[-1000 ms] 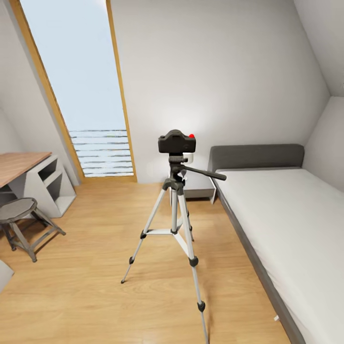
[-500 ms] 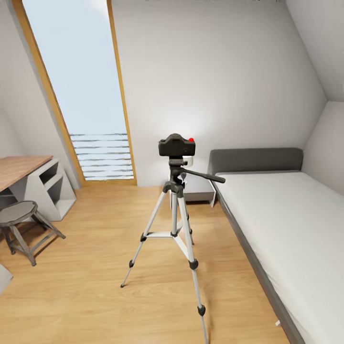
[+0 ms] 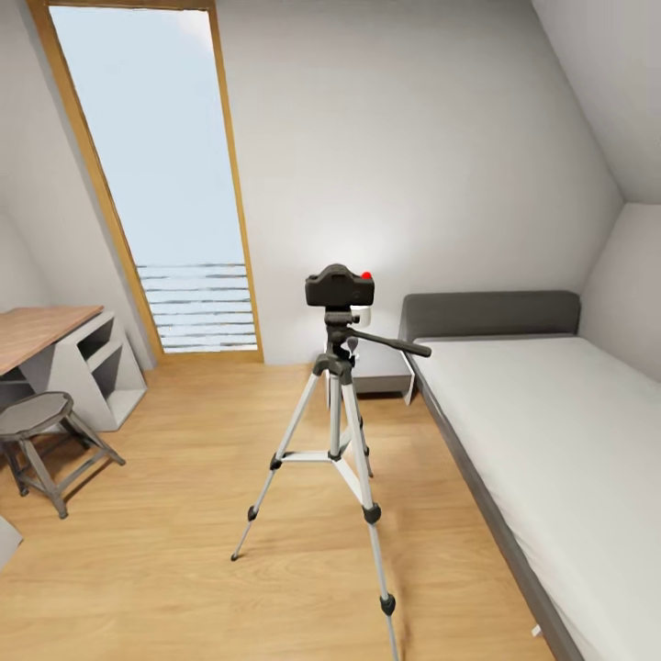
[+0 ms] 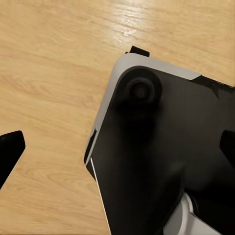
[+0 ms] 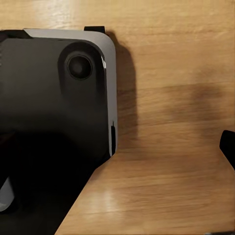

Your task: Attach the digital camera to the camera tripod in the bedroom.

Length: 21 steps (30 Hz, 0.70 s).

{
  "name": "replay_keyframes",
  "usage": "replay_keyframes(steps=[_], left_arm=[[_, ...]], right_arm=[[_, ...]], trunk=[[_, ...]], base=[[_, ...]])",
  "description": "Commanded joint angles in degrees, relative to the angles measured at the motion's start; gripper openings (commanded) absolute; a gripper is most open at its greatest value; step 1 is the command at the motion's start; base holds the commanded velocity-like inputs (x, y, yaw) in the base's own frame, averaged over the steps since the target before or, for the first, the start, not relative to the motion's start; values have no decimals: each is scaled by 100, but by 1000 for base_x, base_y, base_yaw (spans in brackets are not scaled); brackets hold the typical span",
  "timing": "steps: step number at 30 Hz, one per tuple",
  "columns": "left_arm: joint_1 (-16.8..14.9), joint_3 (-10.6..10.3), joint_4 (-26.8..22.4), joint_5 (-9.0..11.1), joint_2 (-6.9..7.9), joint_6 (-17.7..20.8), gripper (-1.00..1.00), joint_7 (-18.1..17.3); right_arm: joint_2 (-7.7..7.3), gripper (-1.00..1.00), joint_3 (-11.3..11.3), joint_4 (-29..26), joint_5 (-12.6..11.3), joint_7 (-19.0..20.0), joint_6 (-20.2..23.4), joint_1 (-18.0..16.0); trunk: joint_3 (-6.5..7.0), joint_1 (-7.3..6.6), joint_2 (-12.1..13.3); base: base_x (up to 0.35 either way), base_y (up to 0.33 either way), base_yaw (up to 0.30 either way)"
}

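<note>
**Black camera already on tripod head — looks like wrap-up**

Black digital camera (image 3: pixel 340 286) sitting on top of the camera tripod (image 3: pixel 335 431), red button up, body level. Touching the black head, centred over the column as far as the head view tells. Actual lock of the mount: cannot tell from here. Tripod standing on the wood floor (image 3: pixel 165 532) mid-bedroom, three legs spread, pan handle pointing toward the bed (image 3: pixel 551 441). Nightstand partly hidden behind the tripod column. Desk and stool (image 3: pixel 41 436) off to the left, well apart from the tripod.

Both arms hanging low, aimed down at the floor over the robot's own dark base (image 4: pixel 161 161). Left pincer (image 4: pixel 117 147): one dark fingertip at each edge of the left wrist view, wide apart, nothing between them. Right pincer: one fingertip (image 5: pixel 228 147) at the frame edge, other finger at the opposite edge, dark against the dark base, so wide apart. Nothing visibly held there.

Step in hand, judging by the layout: attach step appears done, robot standing off from the tripod for a look.

Next move, if any: confirm seating only. Needs no contact with the legs; slim stand, top-heavy with the camera, likely to tip on a knock. Otherwise just stay off it.
</note>
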Motion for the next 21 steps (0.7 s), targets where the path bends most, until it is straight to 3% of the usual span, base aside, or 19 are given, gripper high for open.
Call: replay_keyframes(steps=[1, 21], left_arm=[[-2, -47, -4, 44, 1, -8, 100, 9], [-2, -56, -5, 44, 1, -9, 100, 9]], right_arm=[[0, 100, 48, 19, -59, 29, -27, -10], [0, 100, 50, 19, -60, 29, -27, -10]], trunk=[[-2, 3, -11], [182, 3, -11]], base=[[0, 0, 0], [0, 0, 0]])
